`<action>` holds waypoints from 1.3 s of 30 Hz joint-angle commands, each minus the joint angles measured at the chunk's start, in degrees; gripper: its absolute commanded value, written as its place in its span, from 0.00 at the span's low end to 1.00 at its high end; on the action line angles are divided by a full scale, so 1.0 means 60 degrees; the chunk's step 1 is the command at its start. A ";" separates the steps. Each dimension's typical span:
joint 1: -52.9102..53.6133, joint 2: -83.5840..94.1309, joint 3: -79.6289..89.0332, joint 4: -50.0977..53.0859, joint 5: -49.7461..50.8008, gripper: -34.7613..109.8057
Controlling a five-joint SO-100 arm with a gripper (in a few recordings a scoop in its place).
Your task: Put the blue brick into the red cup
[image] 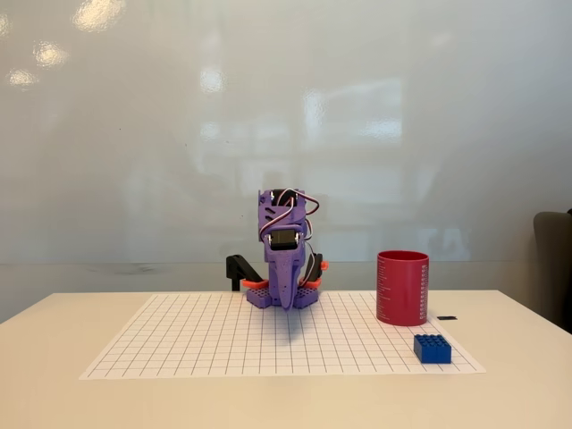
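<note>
The blue brick (pixel 432 349) is seen on the desk (pixel 518 375) just before the red cup (pixel 402 287) (light, rigid, best pinched across its flat sides). The hand (pixel 286 299) points down, folded; its spread cannot be told.

Blue brick (pixel 433 349); dark red cup (pixel 402 287); purple arm (pixel 284 259); black-gridded white mat (pixel 268 335).

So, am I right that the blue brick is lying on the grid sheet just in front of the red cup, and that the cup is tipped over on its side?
Not quite: the red cup is standing upright, not tipped over, as the fixed view shows. The rest holds: the blue brick lies on the grid sheet, just in front of the cup.
</note>
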 commanded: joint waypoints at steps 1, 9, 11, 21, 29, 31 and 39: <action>-0.0205 -0.0029 -0.0132 0.0059 0.0146 0.24; -0.0703 -0.1597 -0.1025 0.0059 -0.1011 0.24; -0.0718 -0.2637 -0.1685 -0.0059 -0.1055 0.24; -0.0396 -0.7324 -0.6416 0.1567 -0.2183 0.24; -0.1758 -1.1382 -1.2451 0.5859 -0.3589 0.24; -0.1904 -1.2188 -1.4019 0.6709 -0.3721 0.24; -0.3076 -1.3740 -1.5337 0.6768 -0.4043 0.24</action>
